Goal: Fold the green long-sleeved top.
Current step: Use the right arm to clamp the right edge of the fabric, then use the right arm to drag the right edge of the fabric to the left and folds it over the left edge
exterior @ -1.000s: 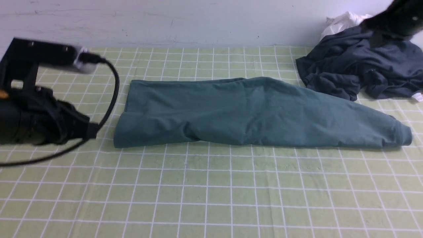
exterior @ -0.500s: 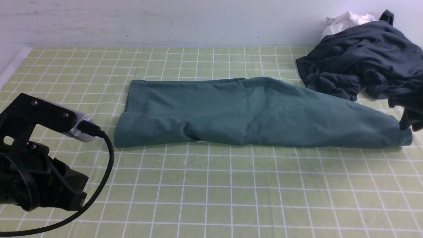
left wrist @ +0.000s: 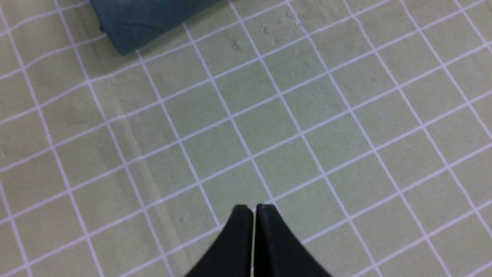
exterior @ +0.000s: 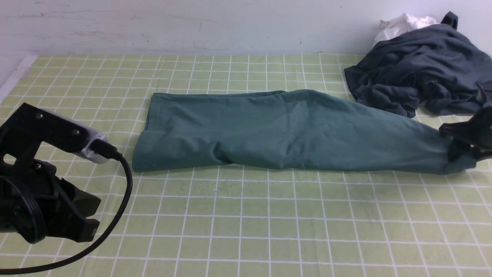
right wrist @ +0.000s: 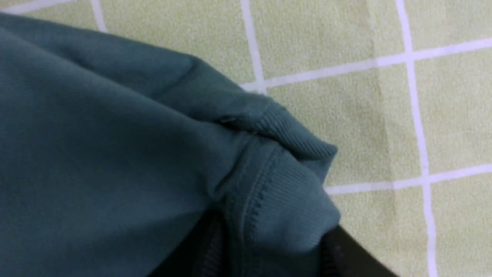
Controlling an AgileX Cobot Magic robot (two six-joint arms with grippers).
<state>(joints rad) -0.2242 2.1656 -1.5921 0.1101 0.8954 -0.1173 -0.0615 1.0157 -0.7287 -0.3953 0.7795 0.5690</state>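
Matt cloth top (exterior: 269, 130) w/ ribbed edge (right wrist: 284, 184)

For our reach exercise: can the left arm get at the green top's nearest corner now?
Probably yes: only bare checked tablecloth lies between the shut left hand and the green top; nothing blocks it.

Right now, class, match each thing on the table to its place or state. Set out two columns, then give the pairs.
1 green top
2 charcoal garment
3 white cloth
4 left gripper

a shut, above the checked tablecloth
b crumpled heap, far right
c laid long across the middle
d peeking out behind the charcoal garment

Pairs: 1-c, 2-b, 3-d, 4-a
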